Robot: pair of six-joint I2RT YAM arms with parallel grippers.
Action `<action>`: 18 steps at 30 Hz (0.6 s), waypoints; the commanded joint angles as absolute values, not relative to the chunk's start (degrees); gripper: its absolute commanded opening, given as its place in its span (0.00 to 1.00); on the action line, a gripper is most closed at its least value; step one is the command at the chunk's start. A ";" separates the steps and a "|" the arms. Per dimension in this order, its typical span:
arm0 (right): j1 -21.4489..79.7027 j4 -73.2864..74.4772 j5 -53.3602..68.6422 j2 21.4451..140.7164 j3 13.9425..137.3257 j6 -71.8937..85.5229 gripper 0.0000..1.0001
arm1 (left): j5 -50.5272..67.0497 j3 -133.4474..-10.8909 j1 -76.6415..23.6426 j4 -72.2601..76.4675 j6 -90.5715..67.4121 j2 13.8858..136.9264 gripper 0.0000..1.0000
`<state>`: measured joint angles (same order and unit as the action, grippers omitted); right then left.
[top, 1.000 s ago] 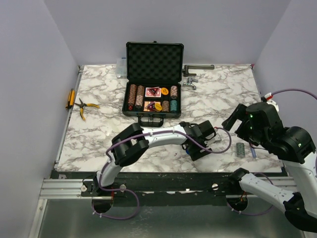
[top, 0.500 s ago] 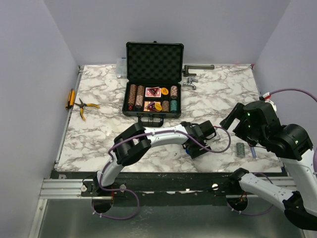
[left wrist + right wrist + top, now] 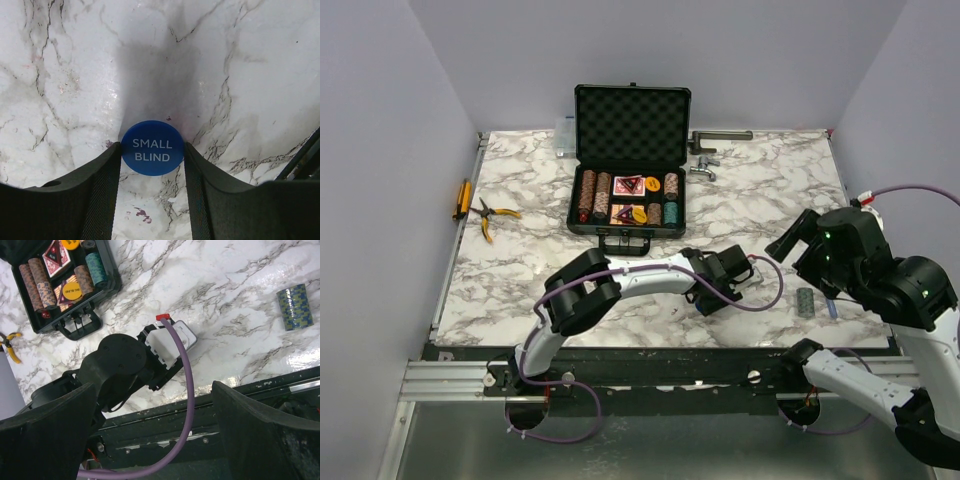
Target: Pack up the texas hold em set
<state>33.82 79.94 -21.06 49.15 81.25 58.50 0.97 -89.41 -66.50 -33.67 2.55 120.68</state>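
The black case [image 3: 630,118] of the texas hold em set stands open at the table's back, lid up, also seen at the top left of the right wrist view as the case [image 3: 107,287]. Brown and teal chip stacks, cards and a yellow disc fill its tray. A blue disc [image 3: 152,139] marked SMALL BLIND lies flat on the marble. My left gripper [image 3: 152,150] is low over it, with both fingers [image 3: 107,175] touching its edges. In the top view the left gripper [image 3: 706,299] is near the front edge. A loose teal chip stack [image 3: 806,302] lies to the right. My right gripper [image 3: 788,240] hovers open and holds nothing.
Yellow-handled pliers [image 3: 492,212] and another tool [image 3: 462,198] lie at the left edge. Metal tools [image 3: 705,165] and a clear box [image 3: 565,135] flank the case. A black rail [image 3: 650,365] runs along the near edge, and a purple cable [image 3: 187,405] loops off the left wrist.
My left gripper's jaws have narrowed onto the blue disc, and its wrist has shifted slightly left. The right arm has barely moved.
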 commanded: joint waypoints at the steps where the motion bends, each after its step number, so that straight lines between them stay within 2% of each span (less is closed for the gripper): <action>1: 34.20 81.22 -20.83 48.57 80.43 60.12 1.00 | -1.66 -84.92 -66.17 -36.66 2.51 123.23 0.42; 18: 34.28 77.89 -20.54 52.05 81.76 58.46 1.00 | -1.27 -85.83 -66.10 -38.33 -1.68 115.60 0.40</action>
<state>33.82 79.35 -21.06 51.07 80.71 58.89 0.32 -85.69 -66.35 -34.63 0.93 117.64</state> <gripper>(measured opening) 0.998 0.486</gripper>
